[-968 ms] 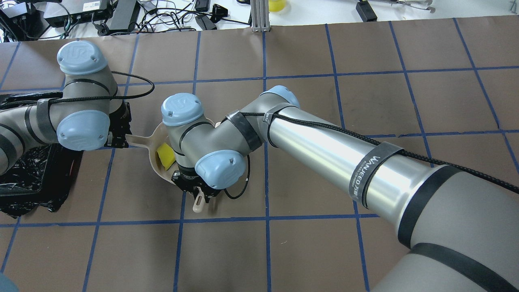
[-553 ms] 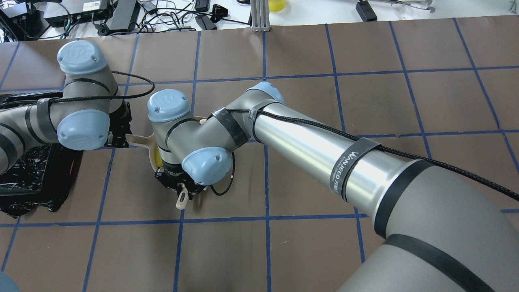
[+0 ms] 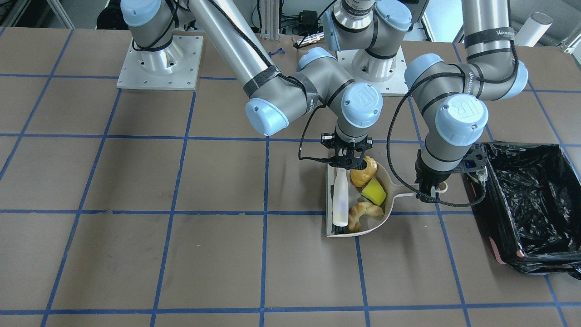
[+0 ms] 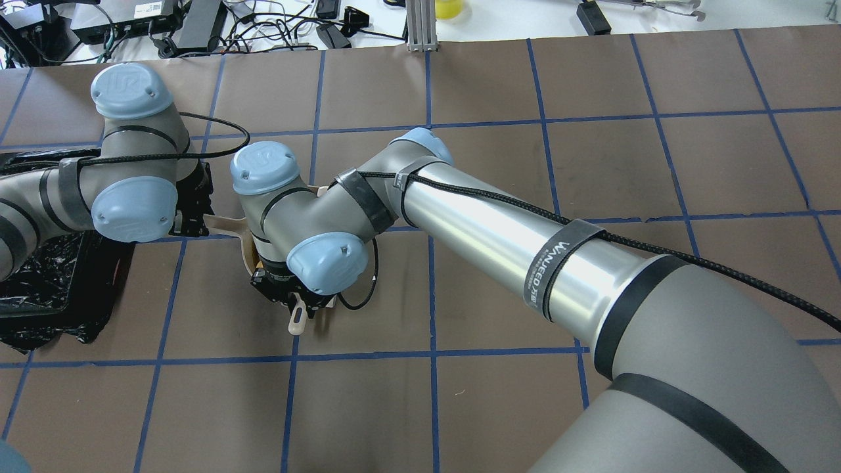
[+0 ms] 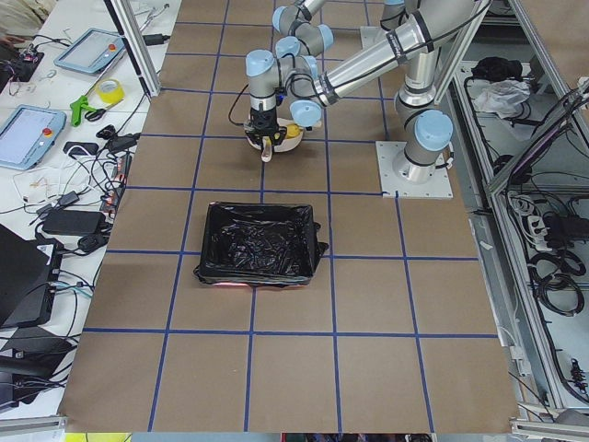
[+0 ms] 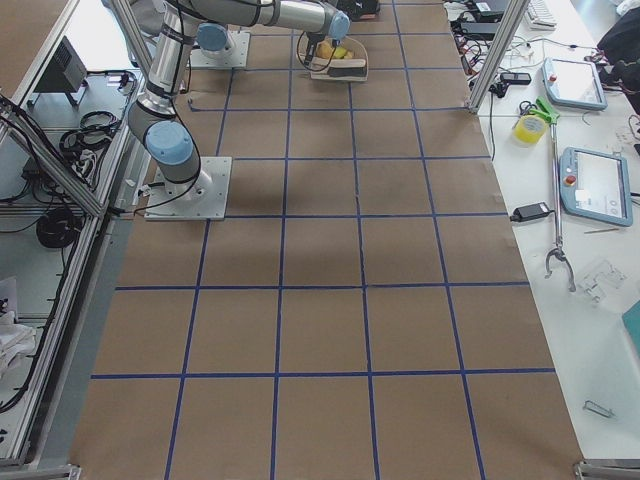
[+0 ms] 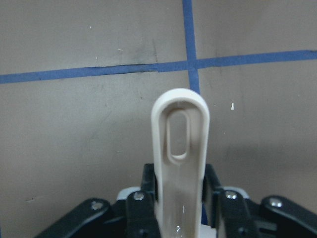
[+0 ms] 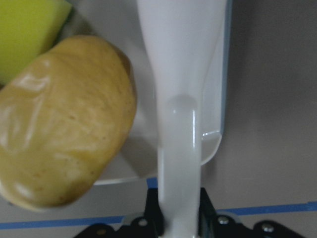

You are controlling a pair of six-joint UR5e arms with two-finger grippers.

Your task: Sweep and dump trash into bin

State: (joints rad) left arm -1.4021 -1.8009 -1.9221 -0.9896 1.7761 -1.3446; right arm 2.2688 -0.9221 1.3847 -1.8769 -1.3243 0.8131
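Over the brown table (image 3: 136,181) with blue grid lines, the front-facing camera shows a beige plastic dustpan (image 3: 354,196) held up by its handle. All the trash is inside it: a golden-brown oval bread roll (image 3: 363,171) at the end nearest the robot, a yellow-green wedge (image 3: 373,191) in the middle, and a curved tan croissant (image 3: 363,213) at the far end. A white-handled brush with dark bristles (image 3: 340,197) lies along the dustpan's straight edge, just beside the trash. The right gripper (image 3: 347,161) is clamped on the upper end of the brush. The left gripper (image 3: 431,188) grips the dustpan's thin handle. The rectangular bin (image 3: 531,200), lined with a crinkled black plastic bag, stands near the left gripper, apart from the dustpan; a pink rim shows at one corner.

In the overhead view, the right arm hides the trash. Only the tip of the brush sticks out below the right gripper (image 4: 295,303). The bin (image 4: 39,289) is at the left edge.

From the left side, the bin (image 5: 258,244) is nearer and the dustpan (image 5: 293,140) is beyond it.

From the right side, the dustpan (image 6: 338,74) is far and small.

The left wrist camera shows the slotted dustpan handle pressed between black fingers (image 7: 148,186).

The right wrist camera shows the brush (image 8: 181,124) held between the jaws, the bread roll (image 8: 64,124) just beside it, and the wedge (image 8: 27,25) behind.
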